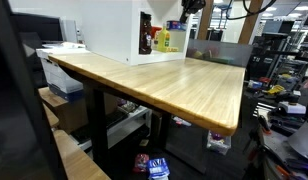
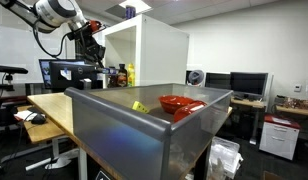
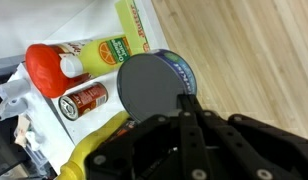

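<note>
Only the wrist view shows the grey-lidded can (image 3: 147,85) held above a red can (image 3: 84,102) and a yellow bottle (image 3: 94,55); an exterior view adds a grey bin (image 2: 124,135) holding a red bowl (image 2: 179,103). The grey-lidded can hangs in the air from the gripper (image 3: 184,100), whose fingers are pressed together on its thin rim; it is round, flat-topped and blue-sided.

Top edge clips the end effector (image 1: 191,10); bottles (image 1: 164,40) too small to identify; bin wall (image 2: 124,125) half hides the red bowl (image 2: 180,103).
</note>
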### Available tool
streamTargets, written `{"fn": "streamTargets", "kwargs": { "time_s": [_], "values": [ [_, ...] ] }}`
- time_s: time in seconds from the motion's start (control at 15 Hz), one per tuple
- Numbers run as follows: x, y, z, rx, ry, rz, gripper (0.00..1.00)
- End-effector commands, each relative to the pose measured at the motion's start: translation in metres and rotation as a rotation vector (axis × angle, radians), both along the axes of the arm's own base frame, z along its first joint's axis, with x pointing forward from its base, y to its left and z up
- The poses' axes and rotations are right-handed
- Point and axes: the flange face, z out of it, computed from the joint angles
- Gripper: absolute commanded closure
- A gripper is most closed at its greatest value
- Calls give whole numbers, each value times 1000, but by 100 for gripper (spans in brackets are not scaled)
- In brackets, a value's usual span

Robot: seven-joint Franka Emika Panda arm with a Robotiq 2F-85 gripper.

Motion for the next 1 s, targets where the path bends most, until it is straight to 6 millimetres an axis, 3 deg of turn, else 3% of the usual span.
{"fn": "streamTargets", "kwargs": {
  "time_s": [0.0,0.4,0.93],
  "values": [
    [-14,-1,19,-6,19,-15,100],
    [-18,2,39,-1,5,-29,100],
    [-25,9,87,23,-57,-44,100]
  ]
}}
